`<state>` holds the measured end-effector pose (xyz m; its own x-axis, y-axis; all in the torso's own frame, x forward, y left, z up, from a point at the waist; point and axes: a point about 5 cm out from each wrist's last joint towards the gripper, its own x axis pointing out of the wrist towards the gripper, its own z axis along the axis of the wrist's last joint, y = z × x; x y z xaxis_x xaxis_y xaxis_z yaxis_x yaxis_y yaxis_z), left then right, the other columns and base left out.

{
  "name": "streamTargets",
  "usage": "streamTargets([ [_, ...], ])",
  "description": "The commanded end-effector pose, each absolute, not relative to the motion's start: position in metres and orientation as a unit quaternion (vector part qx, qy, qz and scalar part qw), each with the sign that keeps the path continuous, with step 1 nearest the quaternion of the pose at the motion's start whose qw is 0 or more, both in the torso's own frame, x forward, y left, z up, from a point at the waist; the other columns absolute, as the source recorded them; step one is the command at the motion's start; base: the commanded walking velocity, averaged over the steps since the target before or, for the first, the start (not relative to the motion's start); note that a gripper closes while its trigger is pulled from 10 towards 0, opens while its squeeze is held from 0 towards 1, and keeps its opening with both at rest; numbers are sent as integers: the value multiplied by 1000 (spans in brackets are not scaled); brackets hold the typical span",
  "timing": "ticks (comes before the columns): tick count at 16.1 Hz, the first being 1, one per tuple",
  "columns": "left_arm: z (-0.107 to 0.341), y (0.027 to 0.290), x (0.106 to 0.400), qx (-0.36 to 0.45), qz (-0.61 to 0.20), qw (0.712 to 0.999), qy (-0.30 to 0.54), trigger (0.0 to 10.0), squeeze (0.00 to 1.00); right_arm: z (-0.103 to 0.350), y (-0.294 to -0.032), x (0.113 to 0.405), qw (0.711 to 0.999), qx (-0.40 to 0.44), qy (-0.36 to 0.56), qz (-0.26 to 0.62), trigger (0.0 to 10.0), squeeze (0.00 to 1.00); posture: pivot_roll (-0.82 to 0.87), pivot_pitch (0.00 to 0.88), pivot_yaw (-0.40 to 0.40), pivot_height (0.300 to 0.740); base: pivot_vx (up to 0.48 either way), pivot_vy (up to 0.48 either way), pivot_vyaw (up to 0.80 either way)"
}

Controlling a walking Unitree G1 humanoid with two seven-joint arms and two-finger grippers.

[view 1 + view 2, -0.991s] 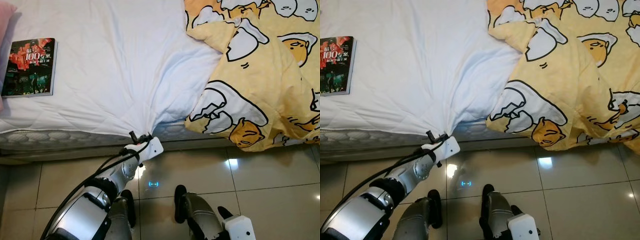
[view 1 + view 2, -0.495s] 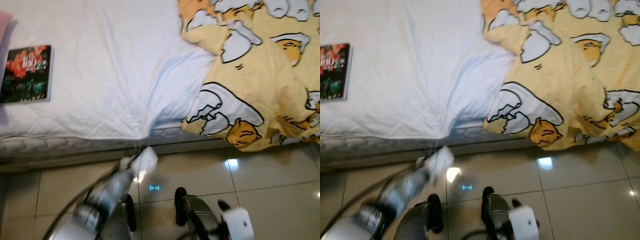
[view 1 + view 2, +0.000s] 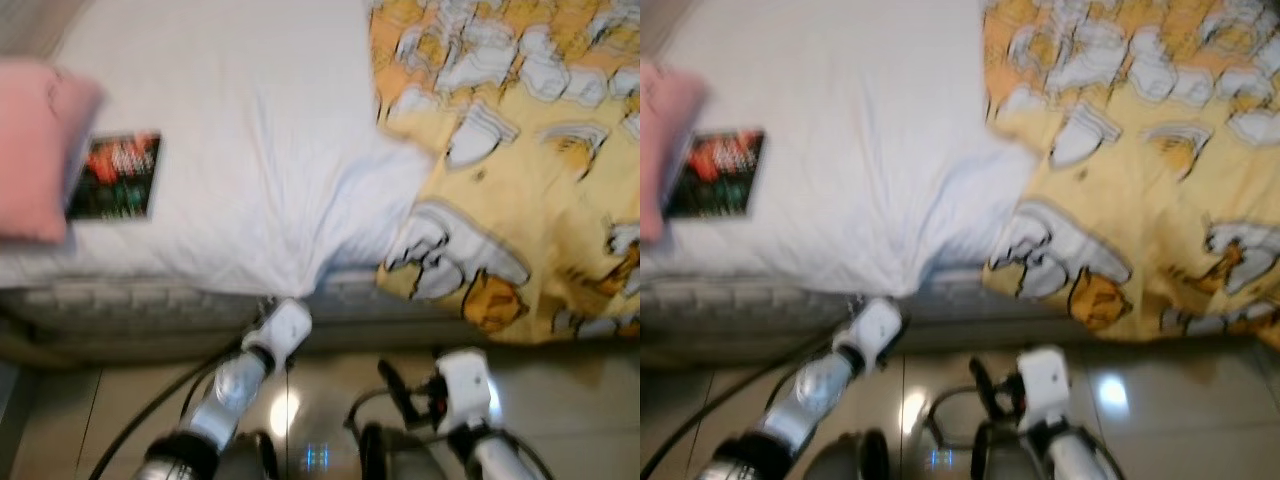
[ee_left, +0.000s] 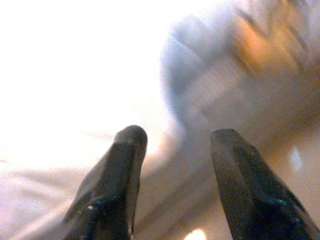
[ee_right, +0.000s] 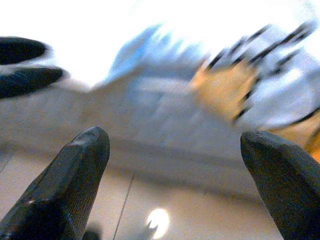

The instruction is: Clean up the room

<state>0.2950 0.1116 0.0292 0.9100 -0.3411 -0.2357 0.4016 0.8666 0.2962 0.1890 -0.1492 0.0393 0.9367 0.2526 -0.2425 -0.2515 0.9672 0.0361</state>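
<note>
Head views, motion-blurred. A bed carries a white quilted sheet (image 3: 240, 150) spread over the mattress (image 3: 130, 305), whose grey stitched side shows below the sheet's hem. The sheet is smooth across most of its surface but gathers into radiating creases that converge on one point at the near edge of the mattress, just above the left gripper (image 4: 172, 150).

Beside the sheet, toward the robot's right, lies a crumpled yellow blanket (image 3: 520, 170) printed with cartoon egg figures in white, black and orange; it overlaps the sheet's edge and hangs over the side of the mattress toward the tiled floor (image 3: 560, 400).

On the sheet, far to the robot's left of the blanket, rests a dark-covered book (image 3: 118, 177) with red and green print, lying flat. A pink pillow (image 3: 35, 150) touches or slightly overlaps the book's outer edge.

The left arm reaches to the mattress edge at the gathered point of the sheet. In the left wrist view its two black fingers (image 4: 112, 190) stand apart with white cloth seen between and beyond them; whether the cloth is actually pinched cannot be told.

The right gripper (image 5: 175, 150) sits low before the mattress side, below the blanket's hanging edge. Its fingers (image 5: 70, 185) are spread wide and hold nothing.
</note>
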Motion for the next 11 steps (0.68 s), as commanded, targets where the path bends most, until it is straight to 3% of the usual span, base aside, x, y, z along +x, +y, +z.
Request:
streamTargets([
  [1, 41, 128, 311, 120, -124, 981, 92, 10000, 1000, 48, -161, 203, 991, 12, 96, 88, 10000, 0, -35, 0, 22, 740, 0, 0, 0],
  [4, 63, 150, 342, 6, -21, 994, 109, 10000, 1000, 65, -184, 247, 999, 9, 51, 11, 10000, 0, -29, 0, 29, 740, 0, 0, 0],
  [5, 65, 161, 344, -43, 13, 992, 115, 10000, 1000, 68, -192, 262, 999, 29, 41, 0, 10000, 1000, -16, 0, 34, 740, 0, 0, 0],
  [8, 65, 166, 336, -66, 18, 993, 99, 10000, 1000, 71, -195, 272, 998, 55, 28, 3, 10000, 1000, 15, 0, 26, 740, 0, 0, 0],
  [11, 69, 154, 336, -78, -8, 994, 76, 10000, 1000, 68, -184, 279, 998, 53, 25, 23, 10000, 1000, 37, 0, 8, 740, 0, -471, 0],
])
